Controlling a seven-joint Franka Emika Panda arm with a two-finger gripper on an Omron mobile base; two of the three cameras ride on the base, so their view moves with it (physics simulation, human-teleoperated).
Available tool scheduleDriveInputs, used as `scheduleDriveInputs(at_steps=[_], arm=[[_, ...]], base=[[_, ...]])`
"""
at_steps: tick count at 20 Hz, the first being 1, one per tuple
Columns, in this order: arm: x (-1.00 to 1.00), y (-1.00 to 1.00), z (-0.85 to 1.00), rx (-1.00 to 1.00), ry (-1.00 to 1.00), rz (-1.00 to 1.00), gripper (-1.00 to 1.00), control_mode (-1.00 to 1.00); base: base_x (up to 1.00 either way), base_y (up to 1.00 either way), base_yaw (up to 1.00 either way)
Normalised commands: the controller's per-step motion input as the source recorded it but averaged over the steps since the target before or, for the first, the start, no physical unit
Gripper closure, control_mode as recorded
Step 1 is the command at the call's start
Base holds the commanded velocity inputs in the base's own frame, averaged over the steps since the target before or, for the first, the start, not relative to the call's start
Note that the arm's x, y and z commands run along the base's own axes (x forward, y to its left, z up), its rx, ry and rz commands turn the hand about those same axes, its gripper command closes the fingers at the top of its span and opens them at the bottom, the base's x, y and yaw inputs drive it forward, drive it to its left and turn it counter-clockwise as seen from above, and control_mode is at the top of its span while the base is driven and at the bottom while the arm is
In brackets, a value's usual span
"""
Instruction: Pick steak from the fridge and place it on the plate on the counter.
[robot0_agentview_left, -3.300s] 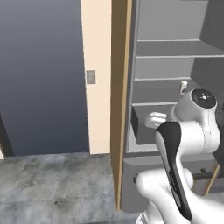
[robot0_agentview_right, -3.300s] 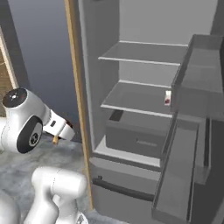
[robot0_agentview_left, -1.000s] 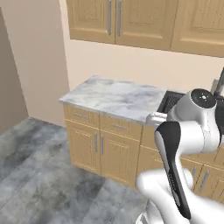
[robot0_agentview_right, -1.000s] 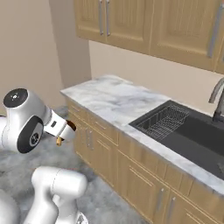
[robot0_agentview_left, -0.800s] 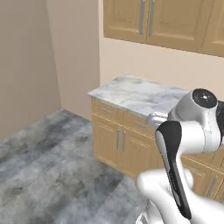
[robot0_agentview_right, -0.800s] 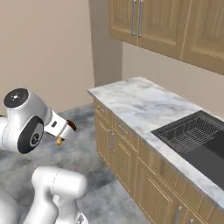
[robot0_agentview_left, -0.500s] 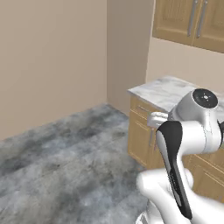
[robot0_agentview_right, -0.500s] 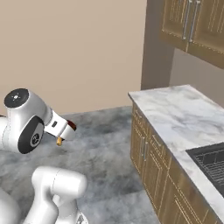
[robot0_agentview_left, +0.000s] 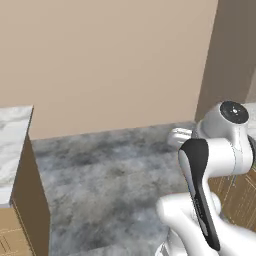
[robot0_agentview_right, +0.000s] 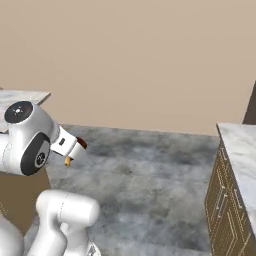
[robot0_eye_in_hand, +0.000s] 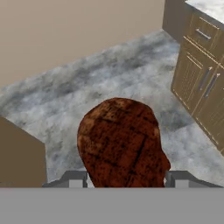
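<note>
The steak (robot0_eye_in_hand: 122, 142) looks rough, seared and matt. The surface (robot0_agentview_right: 241, 145) is veined marble over wood cabinets (robot0_eye_in_hand: 202, 83); the floor (robot0_agentview_left: 115, 175) is mottled grey stone.

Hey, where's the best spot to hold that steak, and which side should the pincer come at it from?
Probably as it is held now: the steak sits between the fingers of the pincer, clamped across its thick rounded body at the sides. In the right base view the tan bone end pokes out beside the pincer, too short to grip, so squeezing the broad meaty middle looks safest.
</note>
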Motion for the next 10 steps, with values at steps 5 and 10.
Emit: scheduleDriveInputs(at_steps=[5, 10], arm=[[0.00, 0.00, 0.00, 0.00, 0.00, 0.00, 1.00, 1.00], [0.00, 0.00, 0.00, 0.00, 0.00, 0.00, 1.00, 1.00]], base=[[0.14, 0.24, 0.65], [0.26, 0.76, 0.42]])
